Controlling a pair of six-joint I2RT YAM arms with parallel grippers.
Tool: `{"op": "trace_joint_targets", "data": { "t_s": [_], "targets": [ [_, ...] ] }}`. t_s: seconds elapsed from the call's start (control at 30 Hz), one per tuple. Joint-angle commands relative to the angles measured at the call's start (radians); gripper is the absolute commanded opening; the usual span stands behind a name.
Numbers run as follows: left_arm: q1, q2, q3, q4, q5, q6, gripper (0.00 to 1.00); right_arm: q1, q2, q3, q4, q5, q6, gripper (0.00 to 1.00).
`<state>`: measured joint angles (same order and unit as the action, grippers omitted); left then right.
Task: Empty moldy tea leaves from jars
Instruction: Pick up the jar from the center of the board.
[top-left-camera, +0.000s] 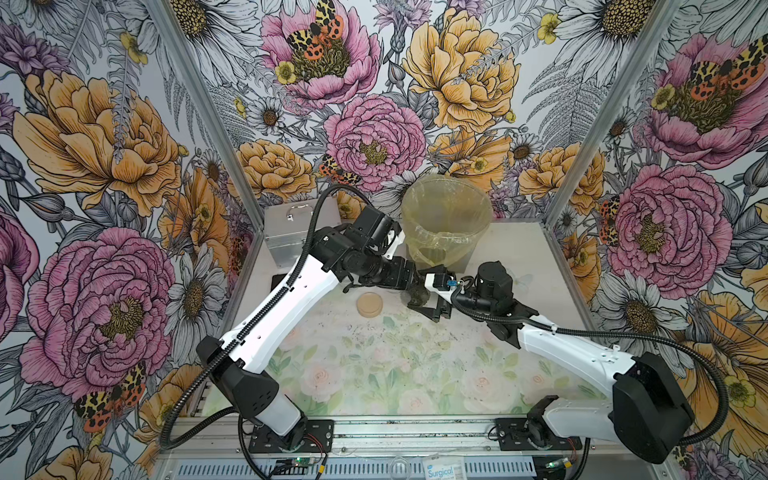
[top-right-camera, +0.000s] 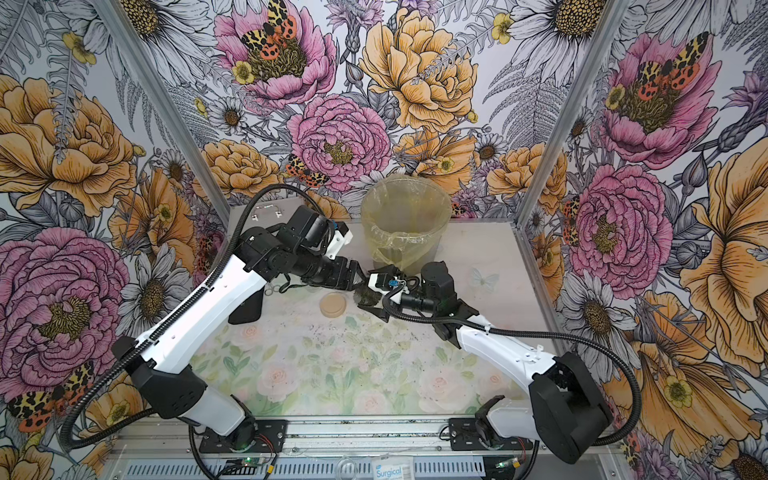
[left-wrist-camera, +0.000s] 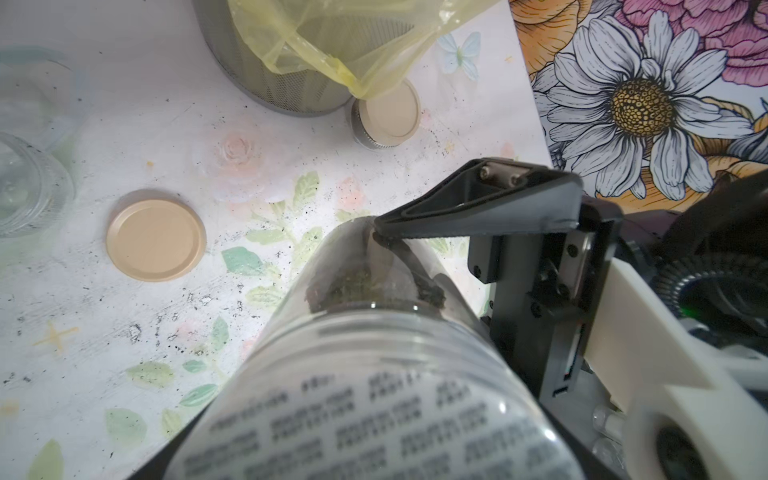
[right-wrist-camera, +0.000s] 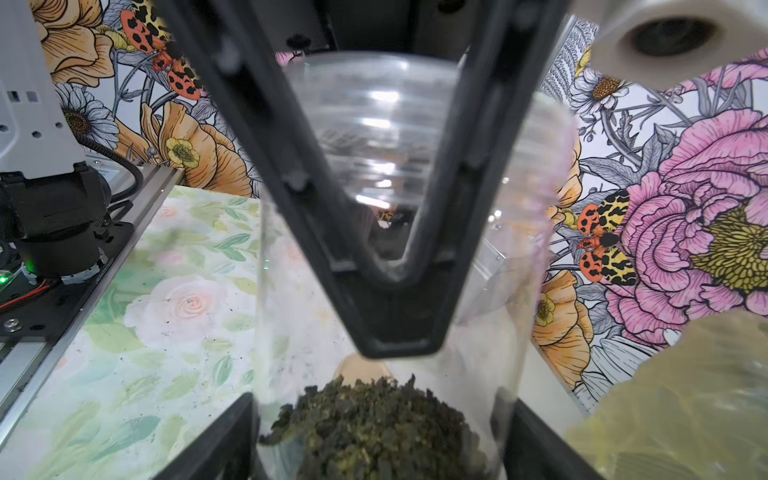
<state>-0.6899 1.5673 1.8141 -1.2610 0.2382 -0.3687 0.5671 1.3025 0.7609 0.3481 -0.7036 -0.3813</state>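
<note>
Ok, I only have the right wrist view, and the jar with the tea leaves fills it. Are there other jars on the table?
Observer: Yes. The left wrist view shows a capped jar with a tan lid. It stands right beside the foot of the bin, where a flap of the yellow bag hangs down.
Operator: Any more?
Observer: One more clear jar with no lid sits at the edge of that same view. It is blurred but looks empty.
Operator: And how does the bin stand?
Observer: In both top views it is upright with its mouth open upward, just beyond the tea jar, toward the back wall.
</note>
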Motion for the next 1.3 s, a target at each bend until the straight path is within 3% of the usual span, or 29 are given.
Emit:
{"op": "trace_joint_targets", "data": {
  "t_s": [0.0,0.07,0.27,0.43,0.6,0.7,0.8,1.0,1.27],
  "targets": [
    [-0.016,-0.006,0.03,0.032,0.056,-0.017,0.62,0.016,0.026,-0.005,0.086,0.011,0.042,0.84],
    [-0.02,-0.001,0.036,0.032,0.056,-0.016,0.62,0.02,0.045,0.0,0.099,0.021,0.063,0.83],
    [-0.027,0.006,0.039,0.027,0.04,-0.016,0.62,0.025,0.106,0.029,0.151,0.099,0.16,0.96],
    [-0.028,0.007,0.039,0.024,0.03,-0.012,0.62,0.029,0.143,0.076,0.081,0.097,0.149,0.99],
    [-0.025,0.01,0.031,0.025,0.03,-0.013,0.62,0.028,0.129,0.059,0.107,0.085,0.154,0.89],
    [-0.025,0.014,0.038,0.025,0.028,-0.012,0.63,0.028,0.126,0.047,0.128,0.076,0.161,0.74],
    [-0.022,0.013,0.042,0.025,0.019,-0.01,0.72,0.028,0.12,0.034,0.163,0.068,0.173,0.63],
    [-0.016,-0.001,0.042,0.025,0.001,-0.012,0.98,0.028,0.101,0.023,0.177,0.095,0.18,0.63],
    [-0.017,-0.038,0.072,0.025,-0.053,0.017,0.99,0.022,0.099,0.023,0.175,0.094,0.197,0.59]
  ]
}}
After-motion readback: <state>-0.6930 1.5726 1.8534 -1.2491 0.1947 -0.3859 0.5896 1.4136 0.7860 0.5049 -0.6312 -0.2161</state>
